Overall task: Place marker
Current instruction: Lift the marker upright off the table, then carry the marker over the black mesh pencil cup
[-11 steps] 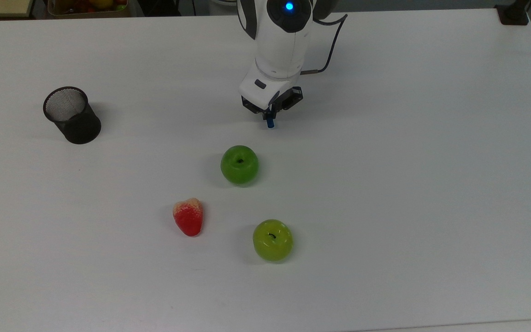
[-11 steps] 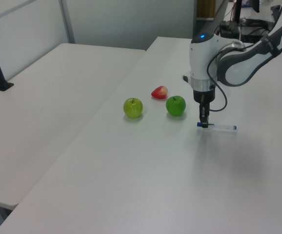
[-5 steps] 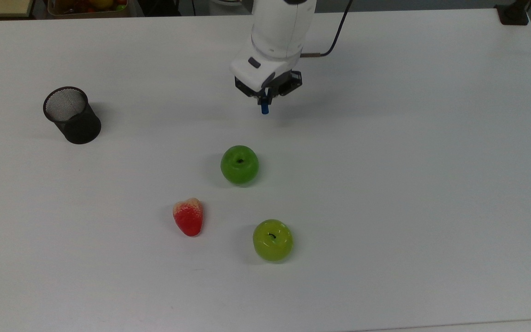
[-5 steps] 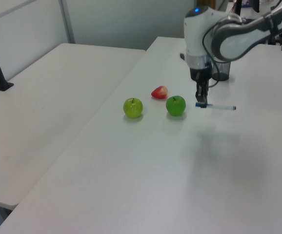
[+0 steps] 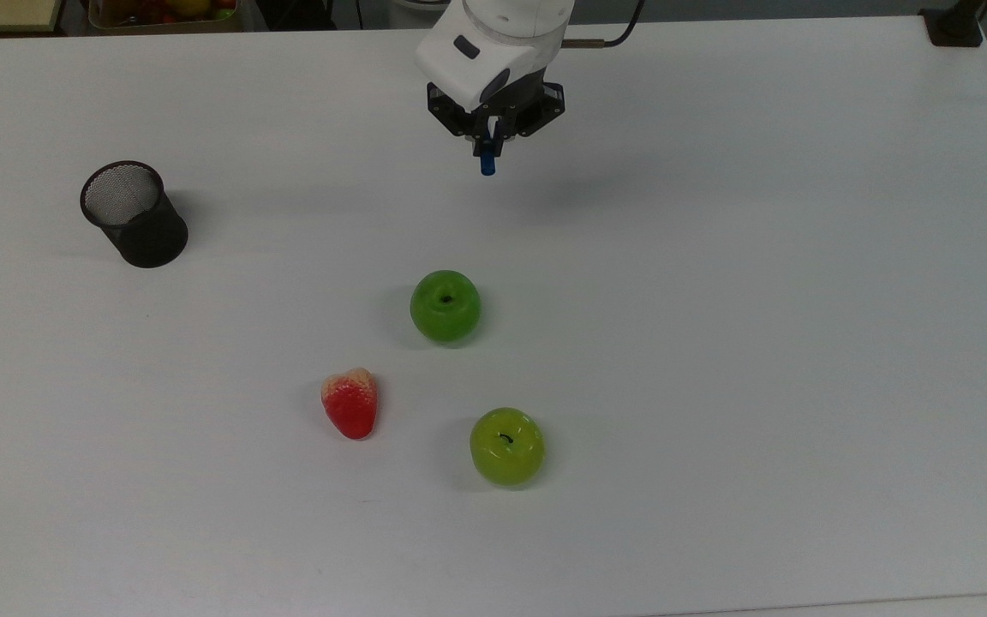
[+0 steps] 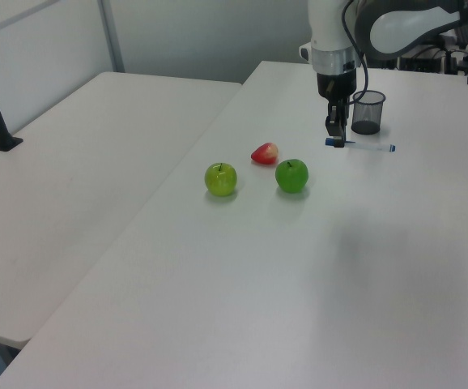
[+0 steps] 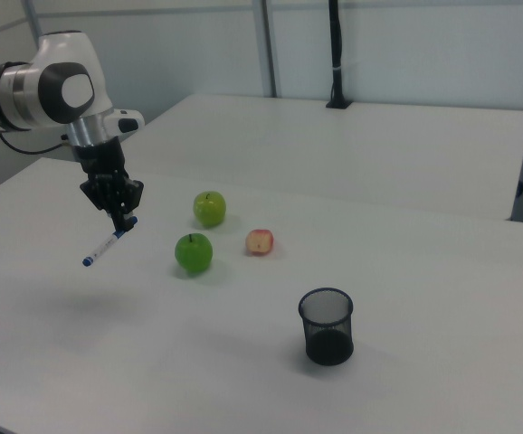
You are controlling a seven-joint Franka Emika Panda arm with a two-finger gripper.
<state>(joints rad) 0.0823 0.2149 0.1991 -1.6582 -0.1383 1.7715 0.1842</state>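
Marker (image 7: 106,247) is up in the air now; a second ago it lay flat on the white table (image 5: 759,343), and the arm has lifted it; the gripper (image 7: 122,218) pinches it tight near its blue cap end, and the rest of the pen sticks out to the side, almost level, high above the table; in the top view the gripper (image 5: 488,147) has moved toward the top edge; the black mesh cup (image 5: 134,214) stands well apart, on the top view's left; the dark green apple (image 5: 445,306), the light green apple (image 5: 506,446) and the strawberry (image 5: 351,403) sit untouched; I think the pick-up is done, and the carry to the cup comes next.
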